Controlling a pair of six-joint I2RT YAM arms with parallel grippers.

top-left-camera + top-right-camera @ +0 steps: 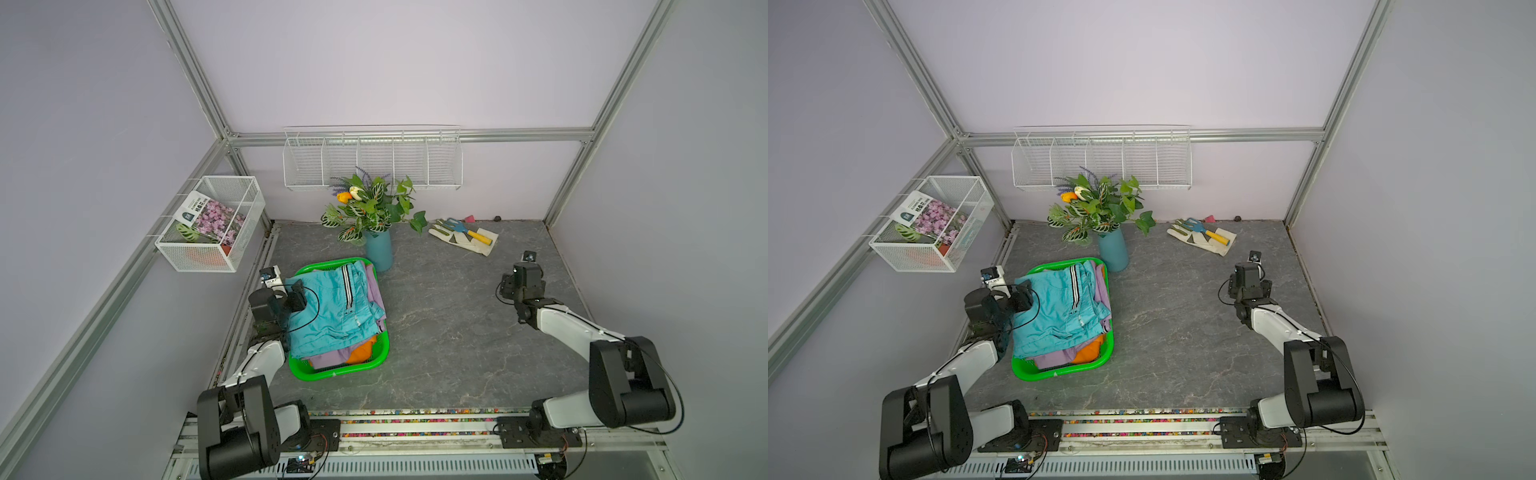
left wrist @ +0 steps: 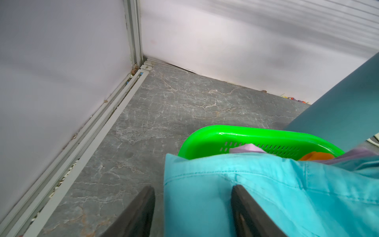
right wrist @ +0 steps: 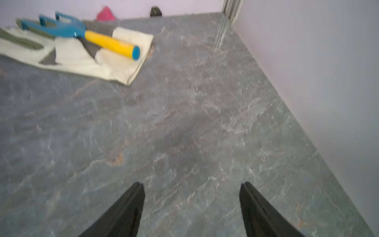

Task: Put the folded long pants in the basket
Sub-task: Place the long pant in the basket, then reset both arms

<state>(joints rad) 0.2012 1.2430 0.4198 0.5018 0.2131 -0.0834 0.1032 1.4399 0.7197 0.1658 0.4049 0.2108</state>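
Folded long pants (image 1: 336,307) lie stacked in the green basket (image 1: 332,372), which sits on the desk (image 1: 436,332) near the left wall, just in front of a blue vase (image 1: 379,249). The teal pair (image 1: 324,316) with its black-and-white stripe is on top, the lilac pair (image 1: 328,359) and the orange pair (image 1: 363,349) peek out beneath at the near end. All three look to be inside, so the job seems nearly finished. Your left hand (image 2: 192,188) is open at the basket's left side: one finger is over bare desk, the other over teal cloth, with the teal edge between them and nothing pinched. That edge drapes over the left rim, hiding it in both top views. To finish well, lift the left hand straight up before pulling back, so a finger does not snag the cloth and drag the pile out. If you want a tidier stack, nudge the overhanging edge inward first. Your right hand (image 3: 191,184) is open and empty over bare desk, well apart from the basket and short of the garden gloves (image 3: 82,57); leave it there.
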